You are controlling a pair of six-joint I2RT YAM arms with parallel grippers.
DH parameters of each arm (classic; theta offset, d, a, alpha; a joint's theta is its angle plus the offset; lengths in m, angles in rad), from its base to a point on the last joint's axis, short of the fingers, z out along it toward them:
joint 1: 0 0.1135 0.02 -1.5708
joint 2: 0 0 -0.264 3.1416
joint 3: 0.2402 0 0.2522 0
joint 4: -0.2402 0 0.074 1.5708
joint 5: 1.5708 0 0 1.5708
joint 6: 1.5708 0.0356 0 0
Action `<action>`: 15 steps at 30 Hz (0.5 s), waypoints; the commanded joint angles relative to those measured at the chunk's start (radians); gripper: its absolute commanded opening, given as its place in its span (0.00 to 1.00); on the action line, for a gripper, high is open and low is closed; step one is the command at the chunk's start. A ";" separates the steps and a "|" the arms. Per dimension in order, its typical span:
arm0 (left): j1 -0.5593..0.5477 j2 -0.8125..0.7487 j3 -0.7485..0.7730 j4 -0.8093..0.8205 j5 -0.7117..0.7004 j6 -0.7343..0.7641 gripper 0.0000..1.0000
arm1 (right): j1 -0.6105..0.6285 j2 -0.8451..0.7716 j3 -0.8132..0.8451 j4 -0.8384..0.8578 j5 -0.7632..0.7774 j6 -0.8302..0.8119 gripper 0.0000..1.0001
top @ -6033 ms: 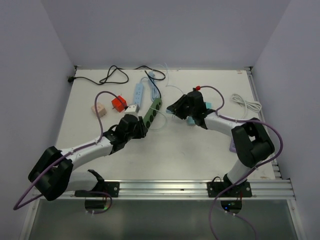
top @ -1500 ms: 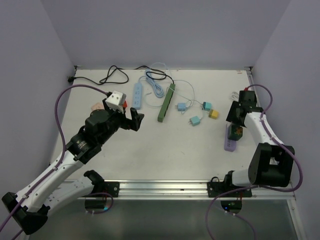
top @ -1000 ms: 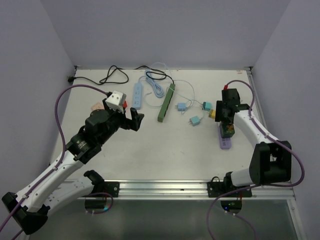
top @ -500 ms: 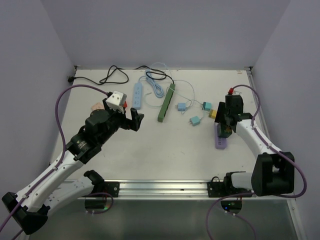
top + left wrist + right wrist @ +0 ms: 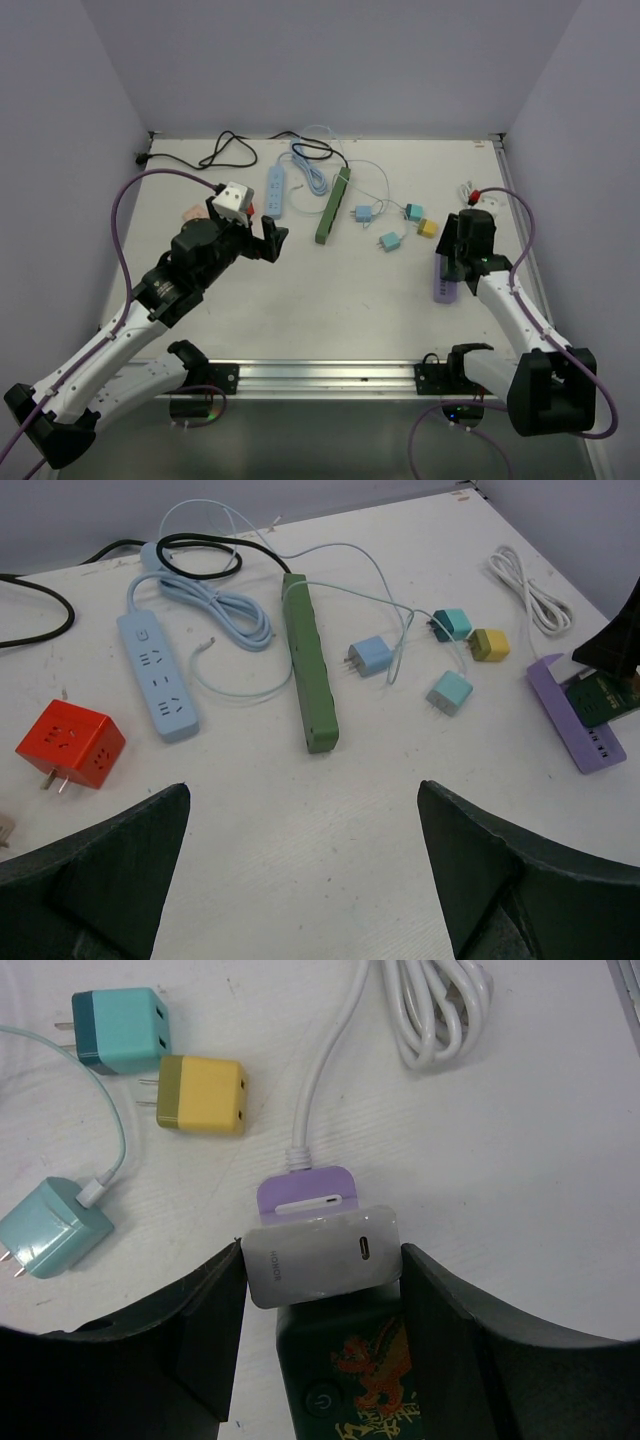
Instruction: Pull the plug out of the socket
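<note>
Plug (image 5: 320, 1253) — glossy white, rounded — pinched by right gripper (image 5: 320, 1265), atop purple socket strip (image 5: 305, 1188); left gripper (image 5: 302, 795) spread.

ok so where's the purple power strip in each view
top external: purple power strip right of centre, near the table's right edge.
left wrist: far right, running toward the picture's edge.
right wrist: centre, its cord end showing above the white charger.
shared landmark: yellow plug, beside the cord end.
</note>
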 commanded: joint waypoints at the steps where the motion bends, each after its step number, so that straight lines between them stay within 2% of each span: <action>1: -0.008 0.006 -0.003 0.019 0.006 0.017 0.99 | 0.029 -0.032 -0.007 0.150 0.056 -0.034 0.17; 4: -0.008 0.009 -0.003 0.019 0.003 0.017 1.00 | 0.029 -0.032 0.005 0.137 0.044 -0.018 0.18; 9: -0.008 0.011 -0.004 0.019 0.000 0.017 1.00 | 0.009 -0.001 0.036 0.160 -0.171 0.046 0.20; 15: -0.008 0.011 -0.004 0.019 -0.001 0.016 1.00 | 0.011 -0.006 0.096 0.120 -0.095 0.012 0.20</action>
